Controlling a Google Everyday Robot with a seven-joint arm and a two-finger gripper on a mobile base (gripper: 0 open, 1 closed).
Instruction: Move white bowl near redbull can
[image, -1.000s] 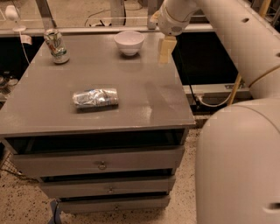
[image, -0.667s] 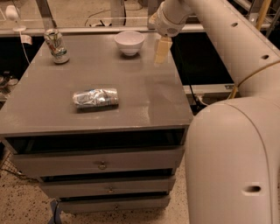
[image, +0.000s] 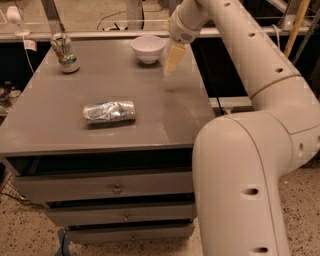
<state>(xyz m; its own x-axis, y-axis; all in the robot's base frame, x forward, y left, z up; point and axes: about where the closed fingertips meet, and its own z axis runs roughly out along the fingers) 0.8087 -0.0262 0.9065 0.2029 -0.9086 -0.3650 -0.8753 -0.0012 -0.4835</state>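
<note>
The white bowl (image: 148, 48) stands upright near the far edge of the grey table (image: 60, 125). The redbull can (image: 109, 111), silver with blue patches, lies on its side in the middle of the table, well in front of the bowl. My gripper (image: 171, 64) hangs from the arm just to the right of the bowl, a little above the table top, holding nothing.
A can with white, green and red print (image: 64, 52) stands upright at the far left corner. The table has drawers below its front edge. The robot's white body (image: 240, 190) fills the right foreground. A rail runs behind the table.
The arm has swung left and the gripper has moved closer to the bowl's right side. The bowl and both cans have not moved.
</note>
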